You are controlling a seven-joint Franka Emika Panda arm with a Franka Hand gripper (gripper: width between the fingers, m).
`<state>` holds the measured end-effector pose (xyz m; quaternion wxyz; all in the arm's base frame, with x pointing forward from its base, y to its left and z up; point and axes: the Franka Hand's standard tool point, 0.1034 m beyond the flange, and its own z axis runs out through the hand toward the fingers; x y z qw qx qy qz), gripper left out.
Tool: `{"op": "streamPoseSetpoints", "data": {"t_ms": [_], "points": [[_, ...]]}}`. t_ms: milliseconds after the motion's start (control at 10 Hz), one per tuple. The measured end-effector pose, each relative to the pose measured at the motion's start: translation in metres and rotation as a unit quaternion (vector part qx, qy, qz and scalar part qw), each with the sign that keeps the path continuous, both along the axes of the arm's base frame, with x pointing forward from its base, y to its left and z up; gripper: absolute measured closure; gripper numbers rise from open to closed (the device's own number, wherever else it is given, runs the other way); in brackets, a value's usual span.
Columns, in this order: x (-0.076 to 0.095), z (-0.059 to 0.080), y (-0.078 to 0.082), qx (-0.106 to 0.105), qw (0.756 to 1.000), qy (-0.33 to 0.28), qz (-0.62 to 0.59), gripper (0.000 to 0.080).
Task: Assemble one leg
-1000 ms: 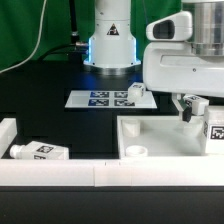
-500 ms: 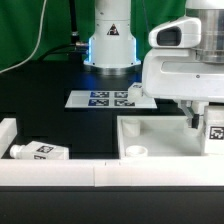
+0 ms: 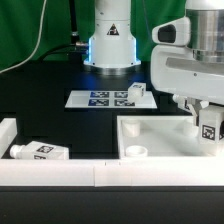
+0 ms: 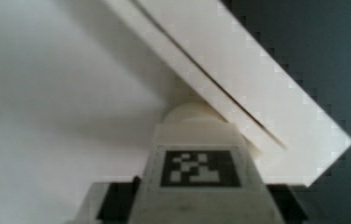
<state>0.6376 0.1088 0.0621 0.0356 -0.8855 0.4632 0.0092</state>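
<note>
My arm's base column stands white and glossy at the table's far edge, a ring of pale blue light glowing near its foot, a small dark triangular mark on its front. Nearer my camera, the boxy wrist housing is smooth white plastic with a grey rounded cap on top. Below it, the gripper shows dark fingers.

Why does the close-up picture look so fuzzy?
In the wrist view the leg sits very near the lens, so its tag and the tabletop edge blur softly. The exterior view is sharper; the lamp glow behind the arm glares blue-white, and the leg hides part of the tool.
</note>
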Motion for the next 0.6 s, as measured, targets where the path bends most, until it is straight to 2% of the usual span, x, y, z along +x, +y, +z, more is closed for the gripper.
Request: {"op": "streamPoseSetpoints", "data": {"t_ms": [100,200,300,400,500,600], "points": [[0.0,0.0,0.0,0.009,0.997,0.003,-0.074,0.0518],[0.0,0.0,0.002,0.026,0.981,0.013,-0.189,0.0518],[0.002,-0.001,0.006,0.042,0.955,0.013,-0.292,0.0518],[0.002,0.0,0.01,0.048,0.935,0.014,-0.352,0.0518],[0.003,0.0,0.011,0.048,0.925,0.015,-0.376,0.0518],[0.003,0.0,0.01,0.047,0.927,0.014,-0.371,0.0518]]}}
